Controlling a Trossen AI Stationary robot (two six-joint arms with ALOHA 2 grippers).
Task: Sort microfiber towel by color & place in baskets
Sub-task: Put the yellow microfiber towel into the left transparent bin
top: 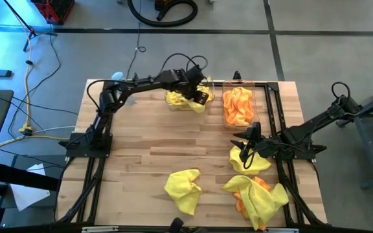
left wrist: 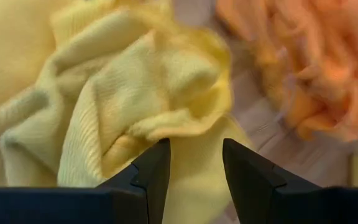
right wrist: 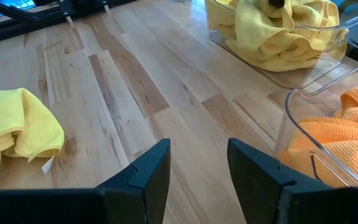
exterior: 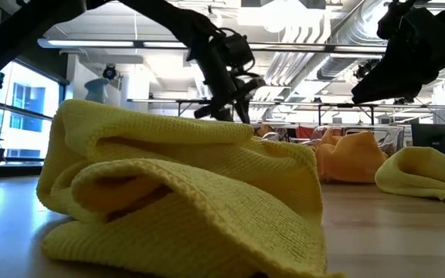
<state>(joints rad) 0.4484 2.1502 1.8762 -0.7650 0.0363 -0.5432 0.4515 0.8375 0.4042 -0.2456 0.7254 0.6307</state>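
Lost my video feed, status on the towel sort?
Left gripper jaws open over yellow basket. Right gripper open above a yellow towel. Orange basket filled. Nothing in the way.

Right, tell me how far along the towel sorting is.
Done: yellow towels fill the left clear plastic basket and orange towels fill the right clear basket. In hand: nothing is gripped; the left gripper hangs open over the yellow basket, and the right gripper is open above a loose yellow towel. Left: that towel, another yellow one, and a mixed yellow-and-orange heap.
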